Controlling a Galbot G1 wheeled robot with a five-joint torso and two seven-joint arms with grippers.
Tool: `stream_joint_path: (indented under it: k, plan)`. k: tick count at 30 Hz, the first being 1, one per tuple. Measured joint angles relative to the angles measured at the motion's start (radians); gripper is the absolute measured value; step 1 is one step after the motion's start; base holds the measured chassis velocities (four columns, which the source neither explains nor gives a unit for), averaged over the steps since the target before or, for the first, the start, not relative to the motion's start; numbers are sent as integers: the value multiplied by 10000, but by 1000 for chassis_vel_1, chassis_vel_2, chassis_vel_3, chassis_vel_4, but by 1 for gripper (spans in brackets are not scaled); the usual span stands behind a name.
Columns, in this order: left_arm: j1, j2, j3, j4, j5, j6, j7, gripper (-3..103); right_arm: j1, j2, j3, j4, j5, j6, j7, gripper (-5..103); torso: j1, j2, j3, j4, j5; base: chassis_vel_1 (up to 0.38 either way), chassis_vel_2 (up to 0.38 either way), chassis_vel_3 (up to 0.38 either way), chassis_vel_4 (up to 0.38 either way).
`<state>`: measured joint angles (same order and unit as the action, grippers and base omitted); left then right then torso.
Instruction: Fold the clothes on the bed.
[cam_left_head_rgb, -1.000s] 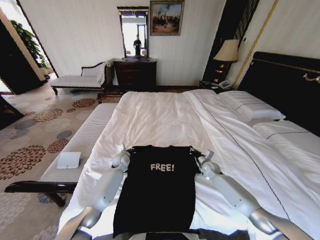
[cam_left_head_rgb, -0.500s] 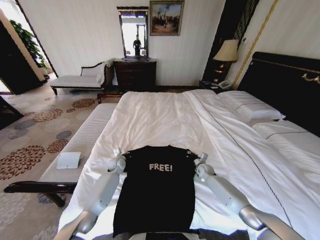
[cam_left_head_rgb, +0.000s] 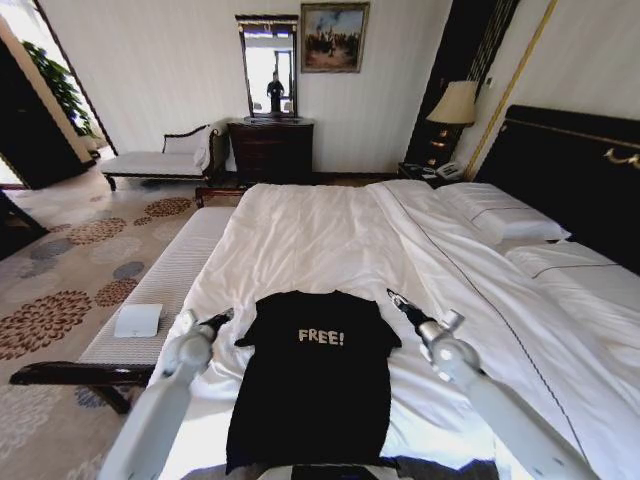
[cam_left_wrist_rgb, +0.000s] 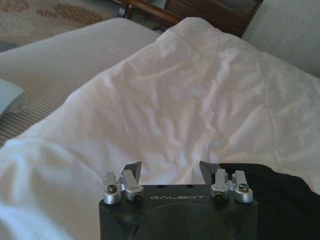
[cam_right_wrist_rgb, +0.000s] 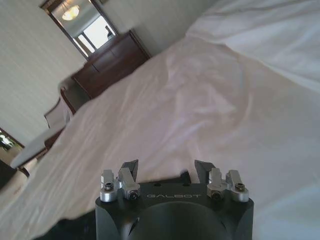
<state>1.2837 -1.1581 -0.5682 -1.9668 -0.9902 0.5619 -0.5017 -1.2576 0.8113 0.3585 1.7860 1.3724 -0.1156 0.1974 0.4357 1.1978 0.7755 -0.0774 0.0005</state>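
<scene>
Both grippers flank the T-shirt (cam_left_head_rgb: 315, 375) on the bed (cam_left_head_rgb: 320, 235), left gripper (cam_left_head_rgb: 222, 319) and right gripper (cam_left_head_rgb: 397, 301) spread wide, empty; ideally pinch each sleeve evenly.

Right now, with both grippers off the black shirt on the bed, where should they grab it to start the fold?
Probably at the two short sleeves. The shirt lies flat, chest up, collar toward the far end of the bed, sleeves sticking out sideways. The open left gripper could come in from its own side and the open right gripper from the other, each pinching a sleeve edge.
</scene>
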Motion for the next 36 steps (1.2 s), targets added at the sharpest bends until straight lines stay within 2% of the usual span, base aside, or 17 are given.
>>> stream_joint_path:
  k: [1, 4, 5, 6, 7, 8, 9, 11, 15, 16, 20, 31, 32, 34, 36]
  plan:
    - [0, 0, 0, 0, 0, 0, 0, 68, 0, 0, 0, 0, 0, 0, 0, 65, 0, 0, 0, 0, 0, 0, 0, 0, 0]
    - [1400, -558, -489, -1309, 728, -23, 109, 85, -782, 113, -110, 587, -1011, -291, 446, 81, -2, 0, -1, 5, -4, 0, 0, 0, 0]
    - [1400, -558, -489, -1309, 728, -23, 109, 85, -782, 113, -110, 587, -1011, -291, 446, 81, -2, 0, -1, 5, -4, 0, 0, 0, 0]
    - [1627, -698, -519, -1510, 895, -49, 118, 89, -866, 112, -244, 643, -1505, -311, 476, 81, -2, 1, -1, 3, -5, 0, 0, 0, 0]
    - [1947, -942, -527, -1819, 1149, -84, 132, 94, -980, 79, -513, 661, -2466, -315, 491, 91, -2, 0, 0, 6, -5, 0, 0, 0, 0]
    - [2075, -1054, -517, -1979, 1265, -99, 136, 98, -1065, 46, -624, 661, -2968, -303, 491, 91, -1, 0, 0, 6, -6, 0, 0, 0, 0]
    - [2075, -1054, -517, -1979, 1265, -99, 136, 98, -1065, 46, -624, 661, -2968, -303, 491, 91, -1, 0, 0, 6, -6, 0, 0, 0, 0]
    - [2352, -1267, -512, -2311, 1493, -136, 154, 100, -1225, -62, -795, 690, -3846, -266, 524, 99, 2, 0, 2, -1, -5, 0, 0, 0, 0]
    - [2733, -1424, -766, -2514, 1697, -234, 186, 100, -1315, -271, -1022, 803, -4803, -256, 726, 100, 4, -2, 2, 3, -4, 0, 0, 0, 0]
    - [2914, -1439, -933, -2568, 1680, -279, 226, 100, -1377, -376, -1137, 806, -5475, -221, 820, 100, 4, -2, 2, 4, -6, 0, 0, 0, 0]
    - [3183, -1436, -1220, -2622, 1582, -354, 304, 100, -1474, -447, -1377, 474, -6966, 47, 765, 100, 3, -2, 1, 3, -6, 0, 0, 0, 0]
    - [3204, -1547, -1191, -2668, 1735, -368, 287, 100, -1360, -320, -1634, -267, -8196, 315, 719, 100, 3, -3, 3, 2, -5, 0, 0, 0, 0]
    - [3212, -1571, -1169, -2668, 1784, -374, 285, 100, -1347, -305, -1634, -303, -8261, 316, 733, 103, 3, -3, 3, 2, -5, 0, 0, 0, 0]
    - [3229, -1603, -1150, -2656, 1862, -395, 285, 100, -1287, -279, -1619, -378, -8231, 294, 853, 100, 3, -3, 3, 3, -5, 0, 0, 0, 0]
    - [3236, -1642, -1132, -2591, 2004, -486, 285, 100, -1225, -276, -1569, -483, -8037, 268, 948, 90, 4, -4, 3, 3, -5, 0, 0, 0, 0]
